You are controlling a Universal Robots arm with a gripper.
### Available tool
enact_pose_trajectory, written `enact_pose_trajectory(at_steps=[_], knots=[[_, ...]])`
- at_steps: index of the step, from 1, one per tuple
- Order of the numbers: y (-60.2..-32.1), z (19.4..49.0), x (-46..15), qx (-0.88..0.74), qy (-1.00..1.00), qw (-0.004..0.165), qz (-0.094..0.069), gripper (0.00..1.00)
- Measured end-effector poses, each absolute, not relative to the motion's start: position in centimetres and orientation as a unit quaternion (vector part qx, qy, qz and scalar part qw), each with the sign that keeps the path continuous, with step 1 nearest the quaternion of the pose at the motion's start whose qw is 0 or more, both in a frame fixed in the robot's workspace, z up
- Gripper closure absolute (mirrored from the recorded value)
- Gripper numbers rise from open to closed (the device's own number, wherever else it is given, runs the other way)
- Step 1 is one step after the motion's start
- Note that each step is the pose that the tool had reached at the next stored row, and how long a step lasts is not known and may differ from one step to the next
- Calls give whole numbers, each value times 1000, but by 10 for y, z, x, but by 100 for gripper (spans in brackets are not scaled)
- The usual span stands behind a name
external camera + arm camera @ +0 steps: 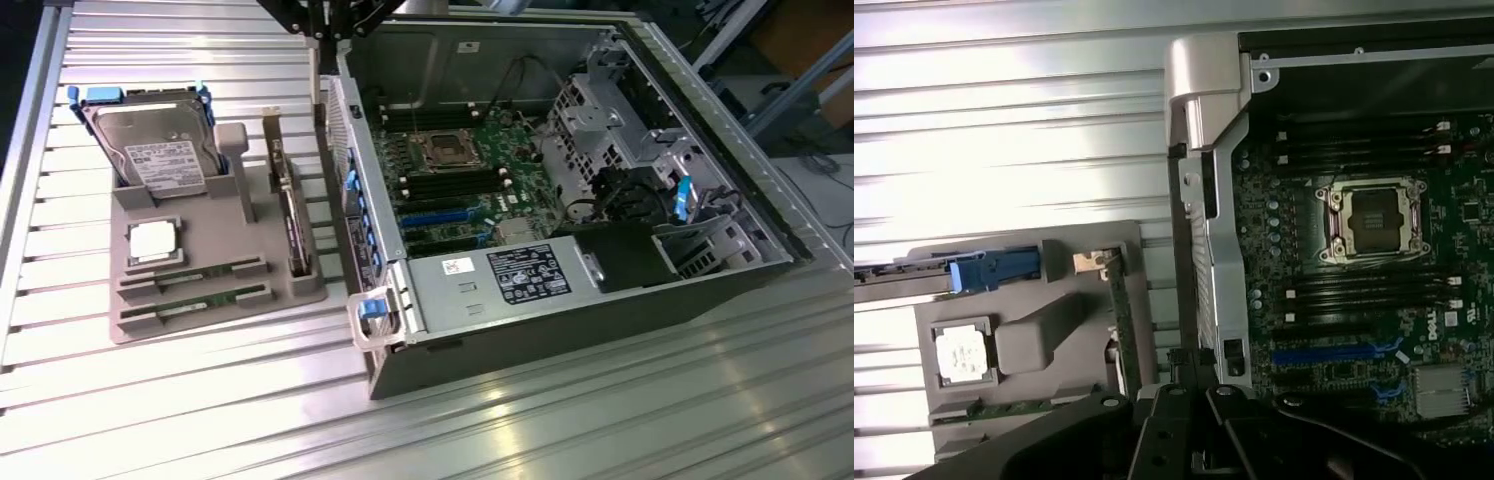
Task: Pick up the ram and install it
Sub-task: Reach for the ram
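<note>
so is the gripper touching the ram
Apart. The exterior view shows the gripper up by the computer case corner, while both ram sticks lie in slots in the grey tray, with a clear gap between them.

A ribbed metal table (pixel 561 420) carries a grey holder (pixel 227 238) toward the exterior view's left and an open computer case (pixel 627 300) toward its right. In the holder, a hard drive (pixel 160 160) stands upright in a blue frame at the far end, and a square silver processor (pixel 151 242) lies flat below it. A ram stick (pixel 198 272) and a second ram stick (pixel 200 297) lie side by side in slots. An expansion card (pixel 294 215) stands on edge along the side nearest the case. Inside the case, the motherboard (pixel 467 180) shows an empty processor socket (pixel 447 150), with a labelled power supply (pixel 501 280) nearer the camera. The robot arm (pixel 327 18) is dark at the top edge.
</note>
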State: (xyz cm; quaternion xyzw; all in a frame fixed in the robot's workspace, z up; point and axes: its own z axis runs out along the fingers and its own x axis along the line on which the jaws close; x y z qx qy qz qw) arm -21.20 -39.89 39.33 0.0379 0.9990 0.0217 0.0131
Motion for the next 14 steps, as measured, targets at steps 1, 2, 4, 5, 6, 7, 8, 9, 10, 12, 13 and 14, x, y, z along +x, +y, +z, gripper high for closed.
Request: enact_pose_trajectory(at_steps=[1,2,4,5,6,7,8,9,10,12,13,14], knots=[[-399,393,-214,38,999,13,22,90],[-399,393,-217,38,999,13,22,90],[-399,393,-227,38,999,13,22,90],[-399,393,-231,38,999,13,22,90],[-399,393,-235,38,999,13,22,90],[-399,393,-238,38,999,13,22,90],[-399,393,-241,38,999,13,22,90],[-399,393,-243,38,999,13,22,90],[-399,393,-246,38,999,13,22,90],[-399,393,-254,38,999,13,22,90],[-399,393,-258,38,999,13,22,90],[-399,393,-262,38,999,13,22,90]])
